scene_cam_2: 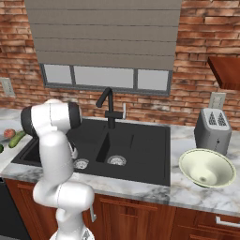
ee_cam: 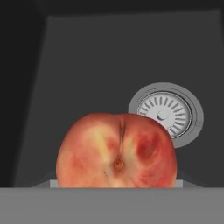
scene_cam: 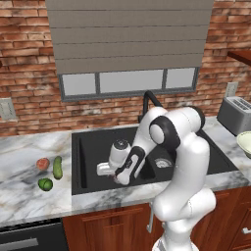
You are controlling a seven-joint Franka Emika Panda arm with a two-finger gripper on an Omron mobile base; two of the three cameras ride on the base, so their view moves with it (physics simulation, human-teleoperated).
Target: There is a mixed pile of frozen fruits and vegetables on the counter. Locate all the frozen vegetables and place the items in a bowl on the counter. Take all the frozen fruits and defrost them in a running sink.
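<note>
My gripper (scene_cam: 116, 177) hangs low inside the left basin of the black sink (scene_cam: 88, 147), shut on a red-orange frozen fruit (ee_cam: 117, 151). That fruit hides my fingertips and sits just short of the silver drain (ee_cam: 166, 114). What is left of the mixed pile lies on the counter (scene_cam: 19, 206) to the left of the sink: a second reddish fruit (scene_cam: 43, 163), and the frozen vegetables, a dark green stick (scene_cam: 58, 167) and a round bright green item (scene_cam: 45, 184). The cream bowl (scene_cam_2: 206, 168) stands on the counter right of the sink.
A tall black faucet (scene_cam: 147, 100) rises behind the sink's divider. A grey toaster (scene_cam_2: 213, 129) stands behind the bowl at the right. A brick wall and a window with a blind close off the back.
</note>
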